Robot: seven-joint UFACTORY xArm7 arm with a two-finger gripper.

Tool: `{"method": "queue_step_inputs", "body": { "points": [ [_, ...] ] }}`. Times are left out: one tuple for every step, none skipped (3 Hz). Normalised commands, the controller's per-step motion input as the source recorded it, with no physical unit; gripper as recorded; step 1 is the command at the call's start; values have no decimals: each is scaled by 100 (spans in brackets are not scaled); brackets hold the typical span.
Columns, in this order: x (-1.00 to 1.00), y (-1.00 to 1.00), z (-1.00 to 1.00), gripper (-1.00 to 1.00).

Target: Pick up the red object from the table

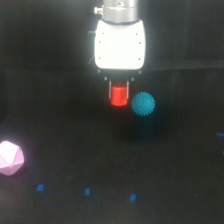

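The red object (119, 95) is a small bright red block held between the two thin fingers of my gripper (119, 93), below the white gripper body. The fingers stand on either side of the block and are shut on it. It seems to hang a little above the black table (75, 150), though the dark surface makes the height hard to judge. The cyan spiky ball (143, 104) sits just to the exterior view's right of the red block, very close to it.
A pink polyhedron (10, 158) lies at the exterior view's left edge. Small blue marks (87, 191) dot the table near the front.
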Motion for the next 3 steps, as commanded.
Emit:
{"method": "queue_step_inputs", "body": {
  "points": [
    [-51,11,25,-81],
    [-6,31,-3,-100],
    [8,5,-10,-100]
  ]
}}
